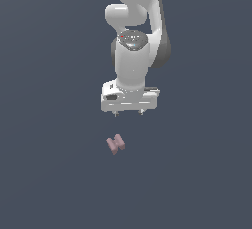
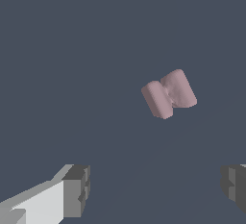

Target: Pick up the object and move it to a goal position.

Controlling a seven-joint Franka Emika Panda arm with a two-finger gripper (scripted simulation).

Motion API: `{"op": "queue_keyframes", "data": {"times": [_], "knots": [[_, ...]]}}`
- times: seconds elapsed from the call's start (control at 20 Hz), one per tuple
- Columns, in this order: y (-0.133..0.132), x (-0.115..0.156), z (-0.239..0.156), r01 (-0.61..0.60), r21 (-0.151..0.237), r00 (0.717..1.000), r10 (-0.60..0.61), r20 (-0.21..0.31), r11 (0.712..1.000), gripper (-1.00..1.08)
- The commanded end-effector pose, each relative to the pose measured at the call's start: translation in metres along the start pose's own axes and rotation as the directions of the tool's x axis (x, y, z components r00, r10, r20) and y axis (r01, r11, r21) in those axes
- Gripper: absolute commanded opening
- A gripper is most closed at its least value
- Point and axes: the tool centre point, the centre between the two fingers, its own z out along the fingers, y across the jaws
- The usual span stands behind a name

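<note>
The object (image 1: 115, 144) is a small dusty-pink notched block lying on the dark grey floor, below the arm in the exterior view. The wrist view shows the object (image 2: 169, 93) lying flat, apart from both fingers. My white gripper (image 1: 128, 113) hangs above it with a clear gap between them, a little toward the exterior view's right. Its two grey fingertips (image 2: 77, 191) stand wide apart with nothing between them, so my gripper (image 2: 156, 189) is open and empty.
A plain dark grey surface (image 1: 49, 174) spreads all around. The white arm (image 1: 135, 31) rises above the gripper to the frame's top.
</note>
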Motion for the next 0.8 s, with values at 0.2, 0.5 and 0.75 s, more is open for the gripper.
{"op": "queue_keyframes", "data": {"times": [0.2, 0.5, 0.75], "knots": [[0.008, 0.012, 0.014, 0.071, 0.001, 0.997, -0.071, 0.007, 0.997, 1.00], [0.022, 0.028, 0.036, 0.179, 0.007, 0.984, -0.179, 0.017, 0.984, 1.00], [0.036, 0.042, 0.059, 0.282, 0.018, 0.959, -0.282, 0.023, 0.959, 1.00]]}}
